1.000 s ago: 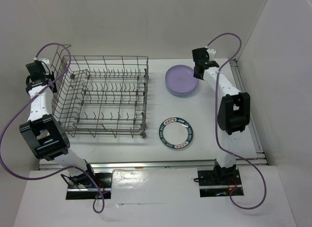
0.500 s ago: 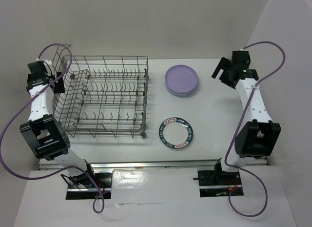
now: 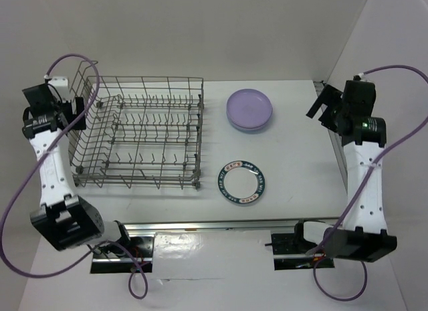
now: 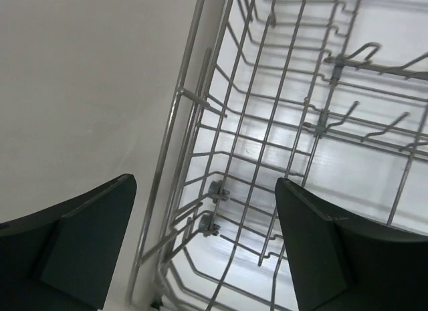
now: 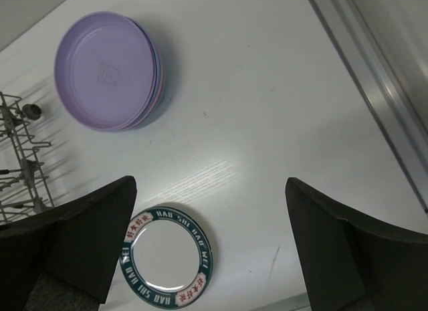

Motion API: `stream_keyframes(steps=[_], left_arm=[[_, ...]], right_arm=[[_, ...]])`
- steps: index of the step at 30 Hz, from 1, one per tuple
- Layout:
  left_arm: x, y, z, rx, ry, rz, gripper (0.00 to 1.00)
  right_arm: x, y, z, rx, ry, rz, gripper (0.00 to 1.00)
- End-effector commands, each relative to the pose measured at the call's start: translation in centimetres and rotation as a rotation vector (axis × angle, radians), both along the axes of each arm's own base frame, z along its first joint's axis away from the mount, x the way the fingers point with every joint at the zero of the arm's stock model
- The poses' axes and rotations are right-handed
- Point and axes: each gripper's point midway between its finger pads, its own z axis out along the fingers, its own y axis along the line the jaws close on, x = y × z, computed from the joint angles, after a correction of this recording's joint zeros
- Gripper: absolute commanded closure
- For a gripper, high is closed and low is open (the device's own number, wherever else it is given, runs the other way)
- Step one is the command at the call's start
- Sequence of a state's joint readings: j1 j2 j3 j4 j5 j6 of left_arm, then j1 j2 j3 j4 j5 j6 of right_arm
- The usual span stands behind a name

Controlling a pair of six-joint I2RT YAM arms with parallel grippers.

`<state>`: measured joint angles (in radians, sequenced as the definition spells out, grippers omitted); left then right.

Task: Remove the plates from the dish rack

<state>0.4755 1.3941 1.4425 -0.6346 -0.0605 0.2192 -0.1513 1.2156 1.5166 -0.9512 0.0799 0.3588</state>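
**Rack looks bare; the snag risk sits at its left rim**

The left gripper hangs spread wide and holds nothing at the far-left corner of the dish rack. In the wrist view its jaws stand to either side of the top rim wire. A sideways or pulling move from here could hook that wire and drag the whole rack across the table.

No plate shows among the tines, so unloading looks done. Right of the rack, the stacked plates lie flat on the table, lavender on top with blue and pink edges peeking out. The patterned plate lies alone, nearer the arms.

The right gripper, also spread and holding nothing, hovers by the table's right edge, well apart from both. A low sweep inward could nudge the stack or slide the loose plate.
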Motion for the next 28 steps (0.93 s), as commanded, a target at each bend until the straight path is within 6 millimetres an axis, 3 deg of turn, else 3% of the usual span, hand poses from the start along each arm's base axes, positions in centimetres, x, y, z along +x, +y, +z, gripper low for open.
stream_keyframes(steps=[1, 4, 10, 17, 28], left_arm=[[-3.0, -2.3, 1.2, 0.056, 0.012, -0.126, 0.00], [-5.2, -3.1, 0.4, 0.077, 0.021, -0.132, 0.00], [-7.9, -4.9, -1.5, 0.027, 0.066, -0.142, 0.00], [-8.4, -6.3, -1.7, -0.021, 0.051, -0.168, 0.00], [-8.0, -6.7, -1.6, -0.048, 0.047, -0.183, 0.00]], right_arm=[[-3.5, -0.5, 2.5, -0.012, -0.050, -0.072, 0.00], [-5.0, -0.1, 2.9, -0.009, -0.081, -0.063, 0.00], [-6.1, 0.8, 2.8, 0.007, -0.090, -0.021, 0.00], [-6.6, 1.3, 3.0, 0.011, -0.099, 0.004, 0.00], [-6.9, 2.5, 2.7, 0.034, -0.100, 0.072, 0.00]])
